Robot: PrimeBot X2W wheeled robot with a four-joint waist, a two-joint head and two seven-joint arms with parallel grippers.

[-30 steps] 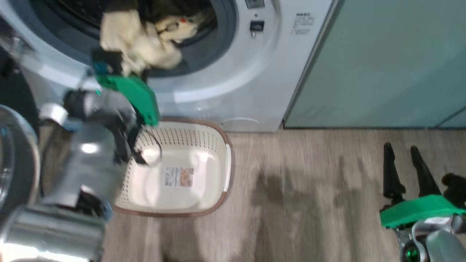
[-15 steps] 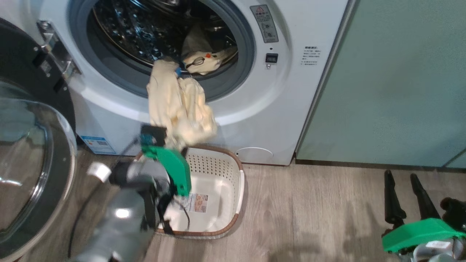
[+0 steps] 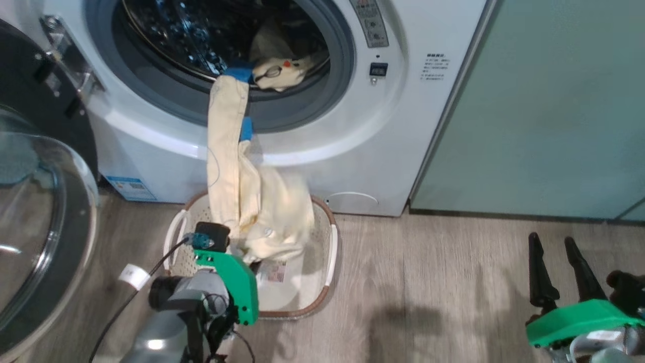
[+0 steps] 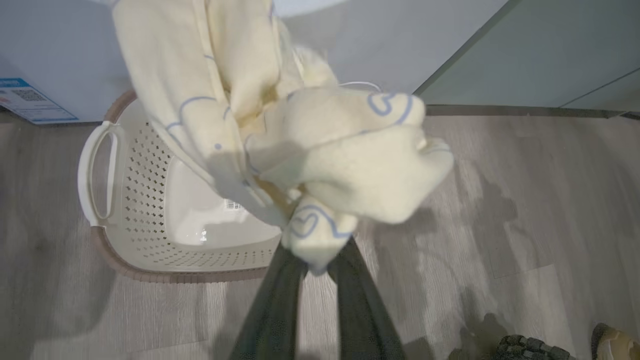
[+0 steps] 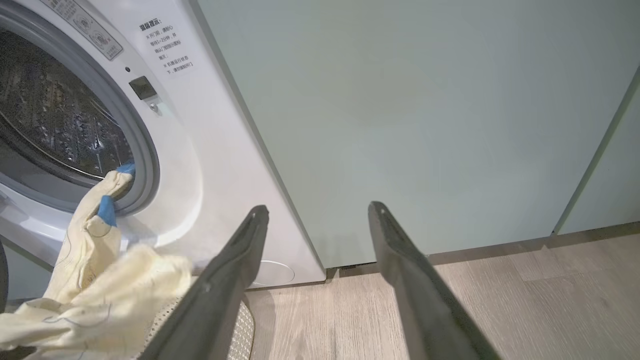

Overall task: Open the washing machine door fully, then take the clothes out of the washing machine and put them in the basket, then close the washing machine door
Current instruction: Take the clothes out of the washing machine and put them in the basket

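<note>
The left gripper [image 4: 320, 257] is clamped on a fold of the clothes [image 4: 350, 165]. Its two dark fingers [image 4: 272, 310] pinch a cream bunch marked with thin blue-grey heart outlines. It hangs above the near brown rim of the basket [image 4: 165, 275].

From the basket upward, the held garment runs as a long cream strip up the front of the washing machine [image 3: 352, 151] and over the grey gasket. Its top end, with blue patches, lies inside the drum. A second cream piece [image 3: 277, 73] with a dark line drawing and a red dot rests in the porthole above the basket.

A sticker [image 3: 274, 272] lies on the basket floor, half covered by cloth, its print unreadable. Behind the basket's left handle, a blue label [image 4: 30, 100] with a QR code sits low on the machine front. Above and right of the basket are a grey warning sticker [image 3: 370, 22] and a block of small characters [image 3: 437, 66], too fine to read.

The washing machine door [image 3: 30, 212] stands swung out, left of the basket. Right of the basket, bare wooden floor [image 3: 428, 302] stretches to the right gripper [image 3: 551, 239], whose fingers are spread and hold nothing. A pale green cabinet panel [image 3: 544, 101] stands behind it.
</note>
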